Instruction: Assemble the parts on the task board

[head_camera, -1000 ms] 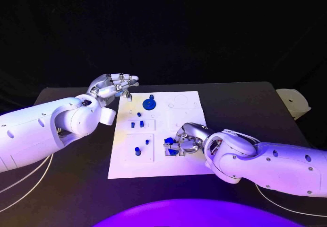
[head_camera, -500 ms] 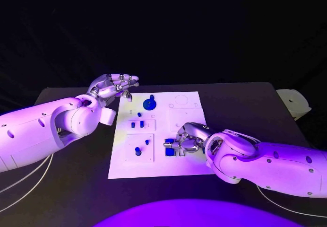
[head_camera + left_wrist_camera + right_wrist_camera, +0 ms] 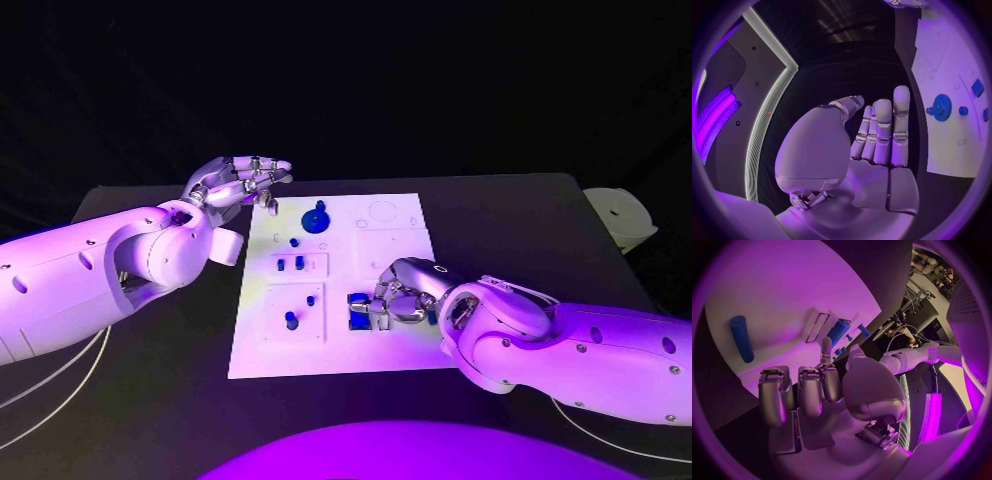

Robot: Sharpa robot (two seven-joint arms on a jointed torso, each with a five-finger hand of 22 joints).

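My right hand lay over the near middle of the task board, fingers curled down beside a blue part. From above they hid whatever was under them, so I could not tell whether I pinched anything. In my right wrist view the fingers were bent over the white plate with nothing plainly between them, and a blue cylinder lay loose on the board, apart from them.

My left hand hovered at the board's far left corner, fingers straight, close together, holding nothing.

The board's recesses held small blue parts: two in one pocket, two in the square pocket nearer me. A blue gear sat toward the far end. Any markings on the board were too faint to read.
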